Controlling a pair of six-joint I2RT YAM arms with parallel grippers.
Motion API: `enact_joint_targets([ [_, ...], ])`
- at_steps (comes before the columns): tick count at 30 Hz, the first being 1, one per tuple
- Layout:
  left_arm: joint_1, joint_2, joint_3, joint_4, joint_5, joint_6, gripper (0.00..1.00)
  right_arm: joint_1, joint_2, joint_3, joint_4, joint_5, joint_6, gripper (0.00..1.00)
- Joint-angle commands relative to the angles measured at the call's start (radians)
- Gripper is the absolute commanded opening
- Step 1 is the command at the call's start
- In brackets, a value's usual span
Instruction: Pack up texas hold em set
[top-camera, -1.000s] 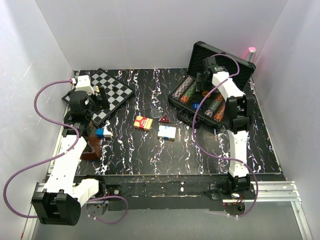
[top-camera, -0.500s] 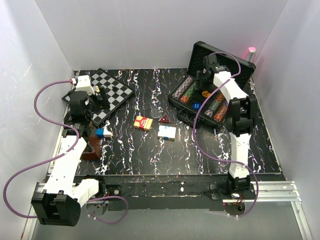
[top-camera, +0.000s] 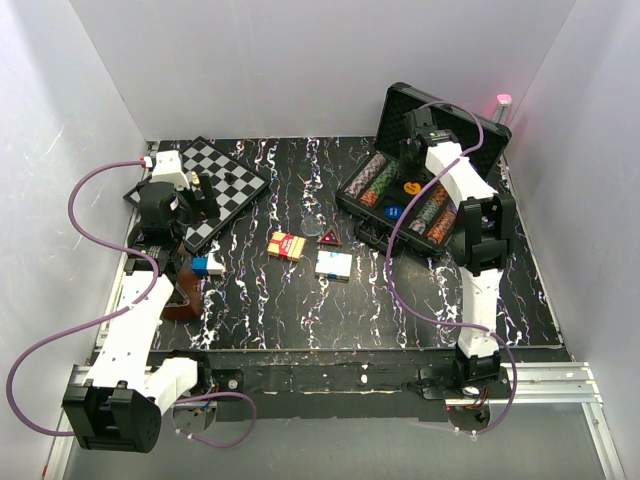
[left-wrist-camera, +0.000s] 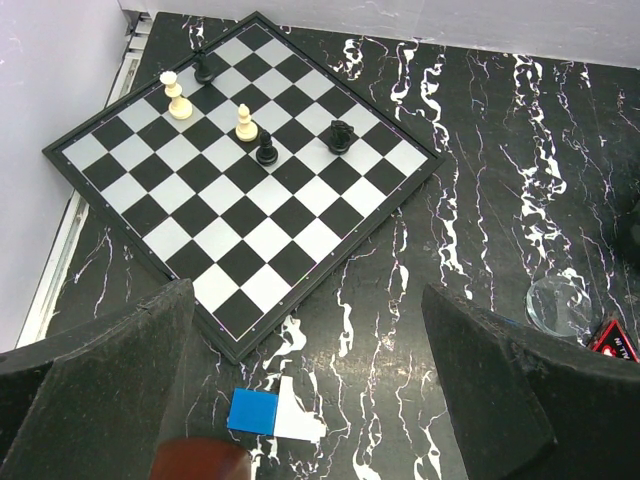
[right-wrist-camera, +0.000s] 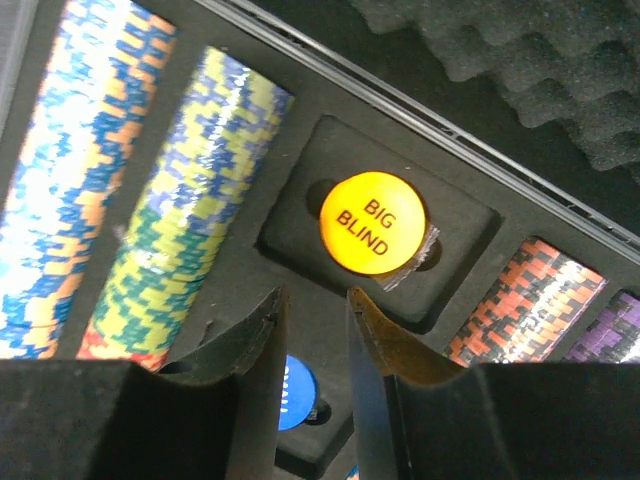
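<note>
Hanging over the table (top-camera: 300, 310), the left gripper (left-wrist-camera: 300, 400) is holding its jaws wide apart, and nothing is sitting in them. Down between the two jaws, a small blue-white block (left-wrist-camera: 272, 415) is lying on the table. Out past the jaw tips, the black-and-white chessboard (left-wrist-camera: 240, 190) is lying flat, and a few little chess pieces (left-wrist-camera: 245, 122) are standing at its far end. Off past the right jaw, a clear round disc (left-wrist-camera: 558, 305) is lying with a red triangle (left-wrist-camera: 615, 340) just beside it.

Farther out to the right of those jaws, a red and yellow card box (top-camera: 287, 245) and a blue and white card box (top-camera: 333, 264) are lying on the table, well apart from both grippers.

The black briefcase (top-camera: 400, 110) is standing open, its lid tipped up. The right gripper (right-wrist-camera: 313, 300) is hanging over its tray. Its jaws are standing close together with only a thin gap, and they are holding nothing. Just past the jaw tips and a bit to the right, the yellow disc (right-wrist-camera: 373, 223) saying BIG BLIND is sitting in its own foam pocket. Under the jaws, the blue disc (right-wrist-camera: 292, 393) is peeking through the gap. Rows of poker chips (right-wrist-camera: 180, 230) are lying to the left of the jaws, and more are lying to the right. The bumpy foam lining (right-wrist-camera: 520, 70) is showing far past the jaw tips.
</note>
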Motion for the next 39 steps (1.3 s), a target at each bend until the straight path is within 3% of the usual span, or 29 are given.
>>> enact_joint_targets([
  [1,-0.006,-0.017,-0.013,0.0,-0.005,0.01,0.98,-0.022,0.026,0.015,-0.013,0.032,0.021,0.35],
  [9,-0.006,-0.015,-0.011,-0.002,-0.008,0.012,0.98,-0.043,0.056,0.017,-0.028,0.038,0.042,0.26],
  [30,-0.006,-0.018,-0.013,-0.003,-0.011,0.013,0.98,-0.065,0.215,0.15,-0.117,-0.02,0.058,0.26],
  [39,-0.007,-0.018,-0.011,-0.003,-0.013,0.013,0.98,-0.066,0.155,0.124,-0.108,-0.016,0.047,0.3],
])
